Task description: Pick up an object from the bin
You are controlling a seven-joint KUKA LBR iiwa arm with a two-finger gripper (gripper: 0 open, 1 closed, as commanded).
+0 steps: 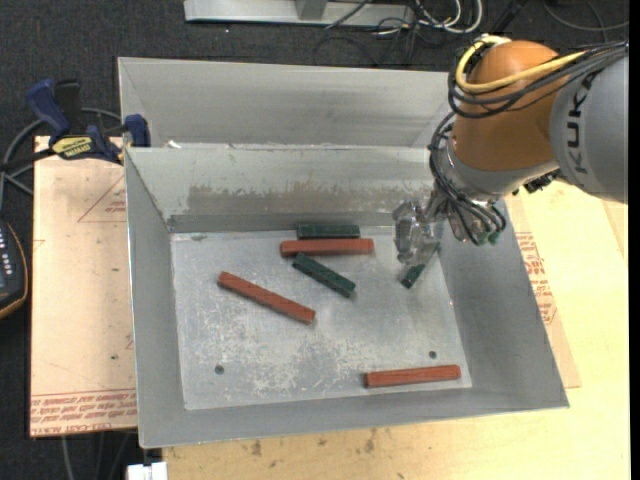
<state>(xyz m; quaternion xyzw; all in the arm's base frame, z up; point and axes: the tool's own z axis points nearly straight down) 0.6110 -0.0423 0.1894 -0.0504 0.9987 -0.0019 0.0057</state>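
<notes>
My gripper (414,251) hangs at the right side of the bin, near the back wall, under the orange wrist cover. A short dark green stick (411,275) slants down from between its fingertips, with its upper end hidden by the metal fingers (404,236). The gripper is shut on that stick. Just to the left lie another dark green stick (323,275) at an angle, a red-brown stick (327,248) and a third green stick (327,231) along the back of the floor.
A long red-brown stick (266,298) lies diagonally at the left middle of the bin floor. Another red-brown stick (412,375) rests near the front right corner. The arm comes in over the right rim.
</notes>
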